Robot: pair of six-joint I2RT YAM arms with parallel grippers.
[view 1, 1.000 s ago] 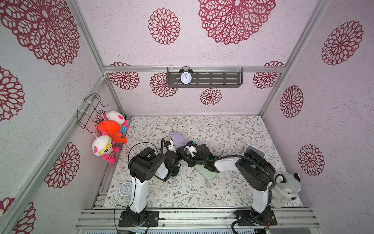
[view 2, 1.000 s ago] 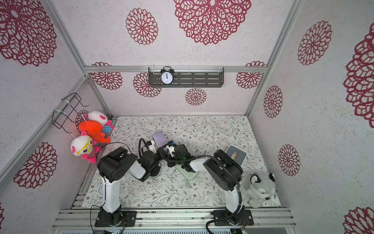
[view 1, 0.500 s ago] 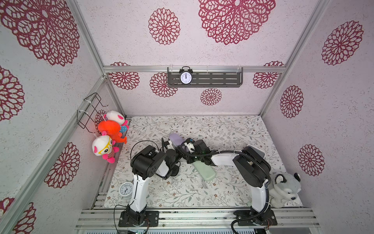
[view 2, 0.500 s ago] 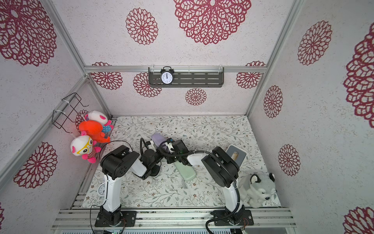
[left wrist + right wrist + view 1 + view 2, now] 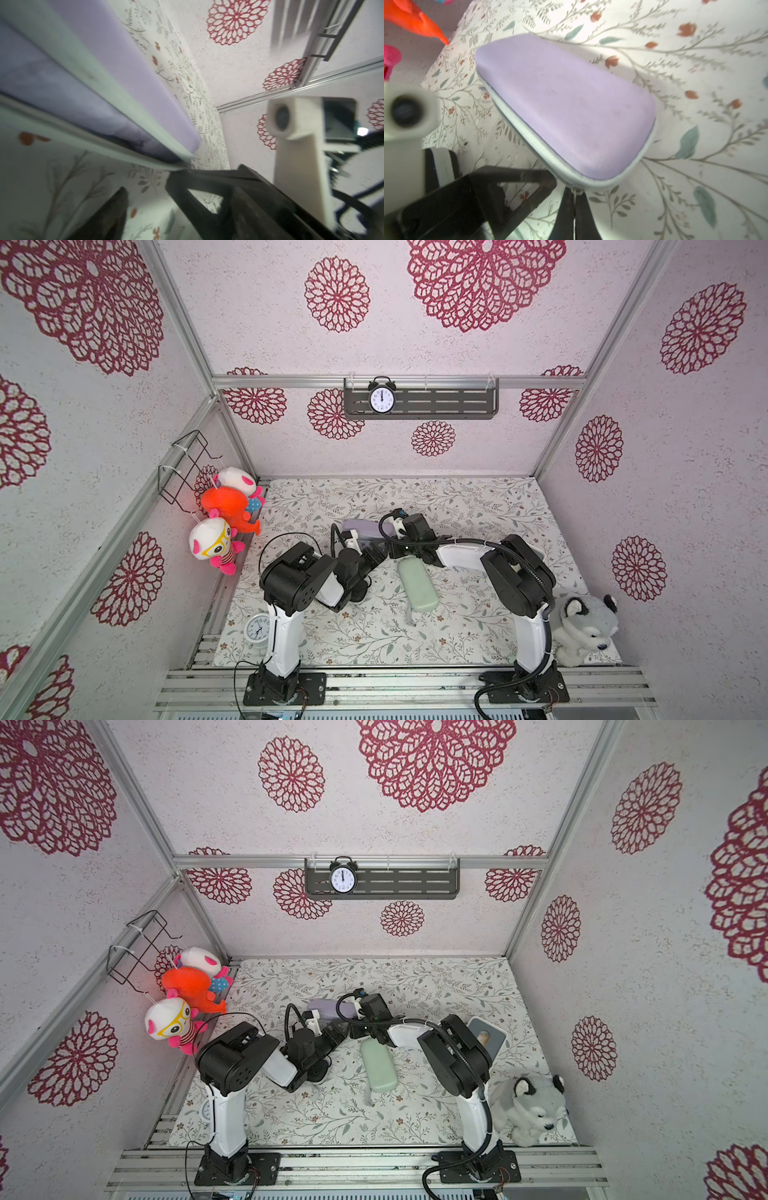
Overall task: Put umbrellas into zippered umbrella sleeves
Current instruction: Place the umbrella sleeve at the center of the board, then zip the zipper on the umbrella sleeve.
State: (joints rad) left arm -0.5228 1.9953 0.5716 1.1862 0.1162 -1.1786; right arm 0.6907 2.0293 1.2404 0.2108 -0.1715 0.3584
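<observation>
- Right pincer (image 5: 574,209): fingers pressed together on the small metal zip pull (image 5: 576,190) at one rounded end of the lilac hard-shell oblong sleeve (image 5: 566,108).
- Left pincer (image 5: 149,207): spread wide, empty, just beside that sleeve's long edge.
- Sleeve flat on the floral cloth (image 5: 457,635), halves ajar; lilac fabric inside the gap.
- Mint green hard-shell sleeve (image 5: 417,583) near, apparently closed.
- Step, by judgement: unzipping the lilac sleeve.
- Next: steady with left, draw pull round the rim, no snagged fabric.

Bright, even light; wrist views seemingly motion-blurred
</observation>
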